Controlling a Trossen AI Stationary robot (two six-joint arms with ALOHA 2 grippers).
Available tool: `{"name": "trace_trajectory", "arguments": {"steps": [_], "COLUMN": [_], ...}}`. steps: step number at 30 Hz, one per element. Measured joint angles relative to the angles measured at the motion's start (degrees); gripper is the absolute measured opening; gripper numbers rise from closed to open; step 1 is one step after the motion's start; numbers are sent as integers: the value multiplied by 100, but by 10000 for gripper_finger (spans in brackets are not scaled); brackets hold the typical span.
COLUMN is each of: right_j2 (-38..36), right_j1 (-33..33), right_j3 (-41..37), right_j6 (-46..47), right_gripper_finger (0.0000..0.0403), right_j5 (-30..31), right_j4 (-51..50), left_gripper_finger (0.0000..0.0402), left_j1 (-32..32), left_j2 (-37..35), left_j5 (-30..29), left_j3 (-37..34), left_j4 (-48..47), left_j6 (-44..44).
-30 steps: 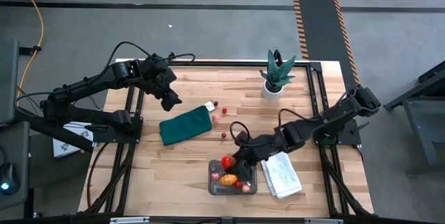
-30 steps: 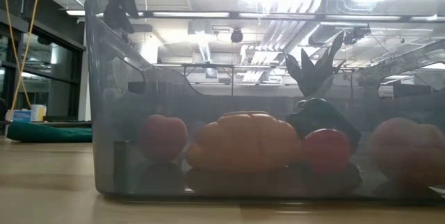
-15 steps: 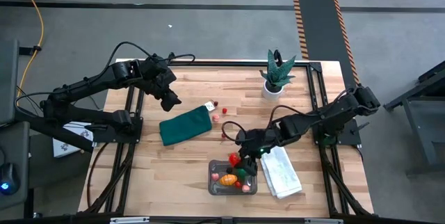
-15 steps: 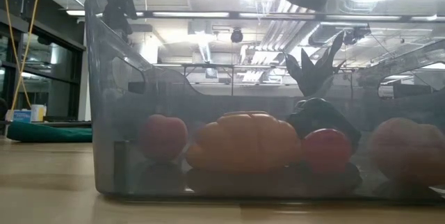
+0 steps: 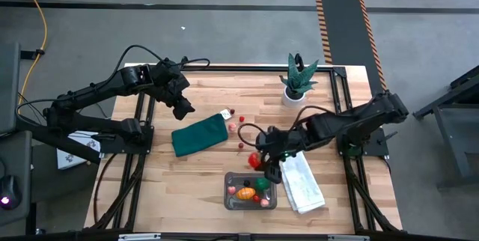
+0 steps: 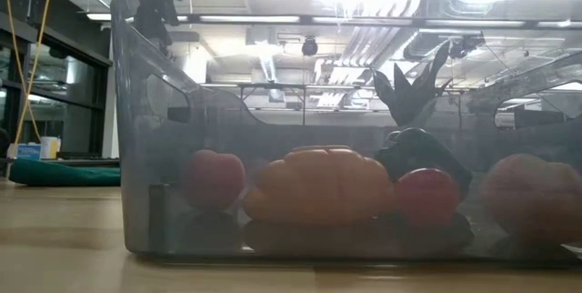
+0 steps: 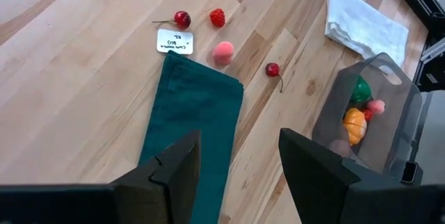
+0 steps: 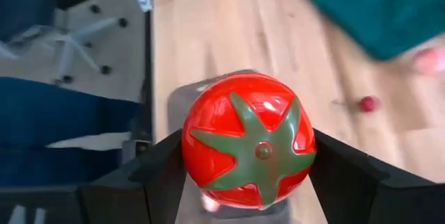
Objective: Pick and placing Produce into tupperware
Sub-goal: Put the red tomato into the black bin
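Tomato held just short of the tupperware
Right gripper (image 5: 257, 160) jaws clamp a toy tomato (image 8: 248, 140) just beside the tupperware (image 5: 230, 200); left gripper (image 5: 182, 108) jaws wide, well apart.

Grey concrete floor (image 5: 224, 24), yellow-black hazard-striped mat (image 5: 348, 28), yellow cable (image 5: 41, 24), bright ceiling strip lights (image 6: 245, 18)

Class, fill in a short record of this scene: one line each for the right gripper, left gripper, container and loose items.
right gripper: shut on tomato, above the container's far edge
left gripper: open, over green cloth
container: holds orange, green and red pieces
loose items: cherry, strawberry, pink fruit, on table
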Motion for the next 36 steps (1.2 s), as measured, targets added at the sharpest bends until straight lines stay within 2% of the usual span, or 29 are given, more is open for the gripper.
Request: {"name": "trace_trajectory", "arguments": {"steps": [6, 12, 16, 21, 36], "right_j2": [447, 1388, 1912, 2365, 3021], "right_j1": [169, 344, 415, 518, 561], "right_j3": [681, 1103, 1449, 1807, 1830], "right_j6": [-279, -452, -539, -700, -9], "right_gripper_finger": [248, 248, 248, 248, 248], "right_j5": [603, 609, 331, 274, 229], "right_j4": [-1049, -1773, -1744, -1481, -812], "left_gripper_finger": [182, 182, 182, 182, 182], "left_j1": [0, 0, 0, 0, 0], "left_j2": [-1, -1, -1, -1, -1], "left_j5": [0, 0, 0, 0, 0], "left_j3": [2, 2, 2, 2, 2], "left_j4": [-2, -2, 0, 0, -2], "left_j6": [-4, -3, -2, 26, 211]}}
